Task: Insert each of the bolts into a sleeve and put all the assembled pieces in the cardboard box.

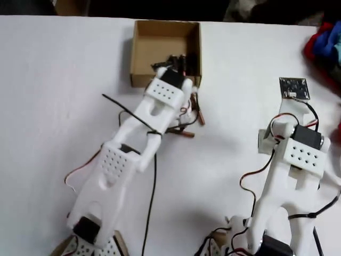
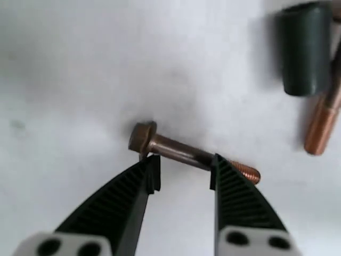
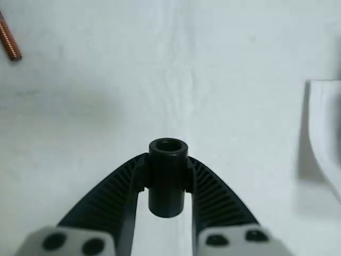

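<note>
A copper bolt (image 2: 178, 151) lies flat on the white table. My left gripper (image 2: 184, 172) is open, with its black fingertips on either side of the shank, just short of it. A dark sleeve (image 2: 305, 48) and a second bolt (image 2: 323, 121) lie farther off. My right gripper (image 3: 166, 178) is shut on a black sleeve (image 3: 168, 176), held upright with its bore facing up, above the bare table. From above, the left arm (image 1: 165, 93) stretches toward the cardboard box (image 1: 160, 45), which holds dark pieces (image 1: 178, 64). Loose bolts (image 1: 196, 109) lie beside that arm's wrist.
The right arm (image 1: 298, 154) stands at the table's right side, with a small circuit board (image 1: 294, 88) beyond it. A bolt's threaded tip (image 3: 9, 42) and a white part (image 3: 325, 138) show near the right gripper. Coloured cloth (image 1: 325, 42) lies at the far right corner.
</note>
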Robot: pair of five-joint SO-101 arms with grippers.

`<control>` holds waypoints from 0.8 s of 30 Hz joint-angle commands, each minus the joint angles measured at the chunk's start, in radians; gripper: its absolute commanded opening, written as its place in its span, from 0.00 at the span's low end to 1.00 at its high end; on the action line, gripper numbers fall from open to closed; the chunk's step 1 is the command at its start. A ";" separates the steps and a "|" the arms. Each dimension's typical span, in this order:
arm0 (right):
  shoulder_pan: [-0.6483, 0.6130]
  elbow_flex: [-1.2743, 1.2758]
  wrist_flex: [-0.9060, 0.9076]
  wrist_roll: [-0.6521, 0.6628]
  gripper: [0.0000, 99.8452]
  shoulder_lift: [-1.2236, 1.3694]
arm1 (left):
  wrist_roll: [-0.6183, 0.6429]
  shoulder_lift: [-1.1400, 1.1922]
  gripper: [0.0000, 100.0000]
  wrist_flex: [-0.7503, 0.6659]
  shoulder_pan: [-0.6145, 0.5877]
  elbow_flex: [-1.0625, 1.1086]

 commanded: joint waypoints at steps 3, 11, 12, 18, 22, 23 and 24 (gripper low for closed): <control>0.013 -0.005 -0.007 -0.003 0.02 -0.045 | -0.207 0.002 0.17 0.008 -0.037 0.013; 0.013 -0.003 -0.005 -0.003 0.02 -0.045 | -0.338 -0.003 0.17 0.026 -0.091 0.012; 0.013 -0.003 -0.005 -0.002 0.02 -0.045 | -0.338 -0.003 0.17 0.037 -0.091 0.012; 0.013 -0.003 -0.005 -0.005 0.02 -0.045 | -0.344 -0.003 0.17 0.040 -0.084 0.012; 0.013 -0.002 -0.005 -0.002 0.02 -0.045 | -0.413 -0.037 0.17 0.040 -0.075 0.010; 0.013 -0.002 -0.005 -0.002 0.02 -0.045 | -0.430 -0.060 0.17 0.040 -0.075 0.010; 0.013 -0.002 -0.005 -0.002 0.02 -0.045 | -0.440 -0.091 0.17 0.040 -0.075 0.012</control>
